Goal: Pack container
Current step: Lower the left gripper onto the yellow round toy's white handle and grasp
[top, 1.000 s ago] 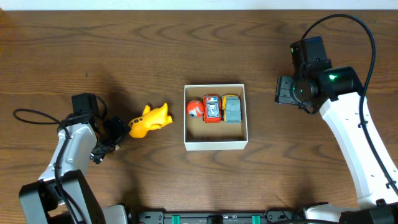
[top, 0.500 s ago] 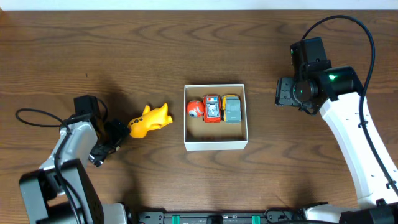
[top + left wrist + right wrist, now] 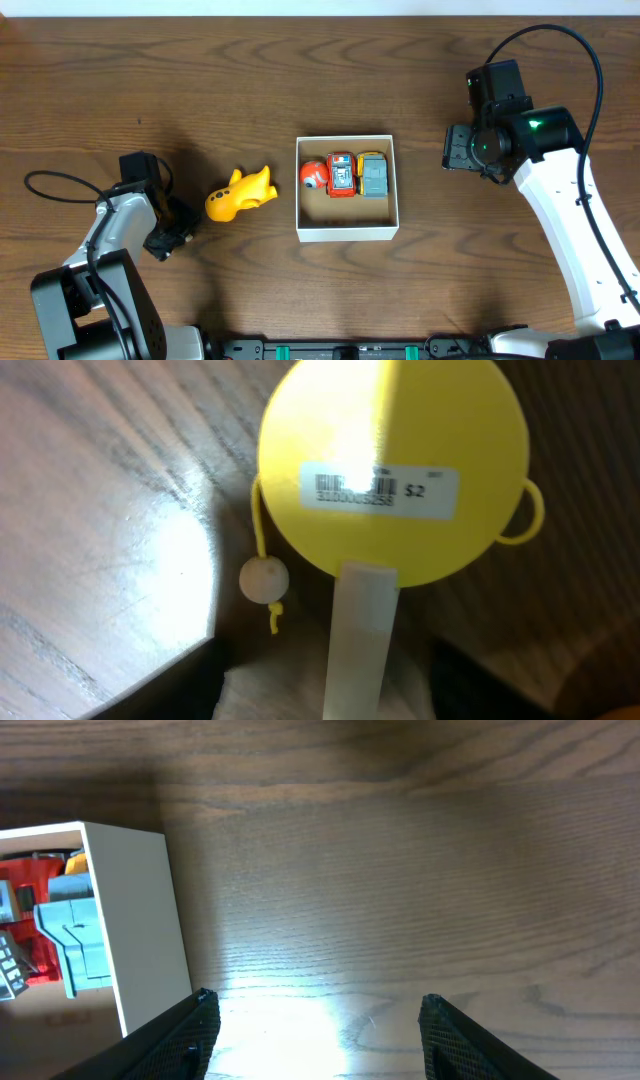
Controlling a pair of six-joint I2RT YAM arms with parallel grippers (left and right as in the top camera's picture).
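Note:
The container [image 3: 347,232], a white-walled square box with a tan inside, sits mid-table. It holds a red-and-white ball toy [image 3: 313,174], a red car [image 3: 341,174] and a grey car [image 3: 373,174]. A yellow toy [image 3: 240,194] lies on the wood left of the box. My left gripper [image 3: 176,220] is just left of the toy. In the left wrist view the round yellow head of a rattle drum with a barcode sticker fills the top. A white strip [image 3: 362,630] runs between the jaws of the left gripper [image 3: 325,655], which stand apart from it. My right gripper [image 3: 458,147] is open over bare wood.
A white bead [image 3: 264,578] on a yellow string lies beside the rattle drum's head. In the right wrist view the container wall [image 3: 135,920] lies left of the open right gripper [image 3: 318,1002]. The left arm's black cable [image 3: 60,185] loops across the table at far left.
The left gripper's jaws have narrowed and the gripper has drawn slightly back and down from the yellow toy. The toy, container and right arm have not moved.

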